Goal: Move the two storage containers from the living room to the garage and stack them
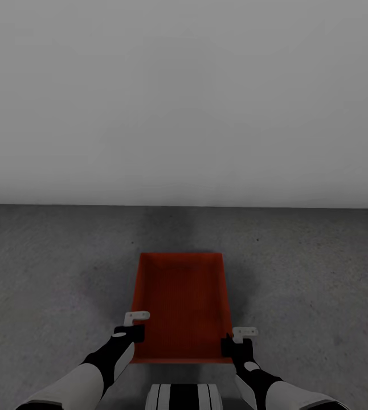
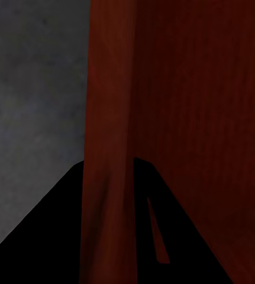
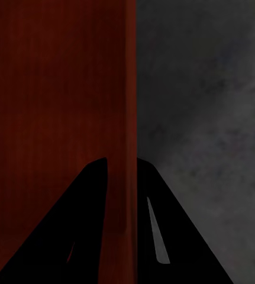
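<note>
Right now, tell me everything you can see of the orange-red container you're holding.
The container is an open, orange-red rectangular box with thin straight walls and a flat, finely ribbed bottom, empty inside. It sits level, long axis pointing away from the robot, over the grey concrete floor. The left gripper straddles its left wall, the right gripper its right wall, near the closer end. Whether it rests on the floor cannot be told.

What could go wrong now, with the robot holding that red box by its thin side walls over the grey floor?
Each gripper, left and right, pinches only a thin side wall of the storage container, near its close end. If one pinch slips, the box could tilt or drop onto the concrete floor. Letting go unevenly might also leave it crooked, making it harder to stack a second box squarely. The thin wall could also flex under the squeeze.
</note>
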`<state>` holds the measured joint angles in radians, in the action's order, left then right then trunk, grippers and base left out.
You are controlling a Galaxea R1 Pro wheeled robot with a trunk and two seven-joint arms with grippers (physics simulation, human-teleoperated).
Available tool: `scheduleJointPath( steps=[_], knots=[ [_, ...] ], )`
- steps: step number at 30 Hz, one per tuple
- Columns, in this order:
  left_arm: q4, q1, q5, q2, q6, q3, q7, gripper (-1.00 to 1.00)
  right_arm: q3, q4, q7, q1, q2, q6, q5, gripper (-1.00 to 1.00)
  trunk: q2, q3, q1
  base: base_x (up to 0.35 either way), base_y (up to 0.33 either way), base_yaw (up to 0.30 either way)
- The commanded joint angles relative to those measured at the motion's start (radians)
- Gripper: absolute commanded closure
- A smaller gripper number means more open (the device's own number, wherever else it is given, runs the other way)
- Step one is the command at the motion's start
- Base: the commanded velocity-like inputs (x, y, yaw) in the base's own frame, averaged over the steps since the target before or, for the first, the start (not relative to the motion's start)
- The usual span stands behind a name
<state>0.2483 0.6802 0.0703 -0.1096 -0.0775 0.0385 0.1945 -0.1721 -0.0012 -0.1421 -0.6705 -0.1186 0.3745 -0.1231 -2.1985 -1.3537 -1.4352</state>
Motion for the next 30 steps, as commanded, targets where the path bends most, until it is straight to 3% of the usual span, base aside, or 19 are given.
scheduleJointPath(
  steps=[1,7,30],
  knots=[
    [0.006,0.001,0.008,0.001,-0.007,-0.075,0.011,1.0,0.036,0.006,-0.01,0.0,0.002,0.009,-0.039,1.0,-0.007,-0.004,-0.004,0.0,0.0,0.0],
    [0.006,0.001,0.008,0.001,-0.007,-0.075,0.011,1.0,0.036,0.007,-0.01,0.0,0.002,0.009,-0.039,1.0,-0.049,-0.023,-0.027,0.0,0.0,0.0],
    [0.006,0.001,0.008,0.001,-0.006,-0.075,0.011,1.0,0.034,0.007,-0.008,0.0,0.002,0.009,-0.03,1.0,-0.049,-0.023,-0.027,0.0,0.0,0.0]
  ],
)
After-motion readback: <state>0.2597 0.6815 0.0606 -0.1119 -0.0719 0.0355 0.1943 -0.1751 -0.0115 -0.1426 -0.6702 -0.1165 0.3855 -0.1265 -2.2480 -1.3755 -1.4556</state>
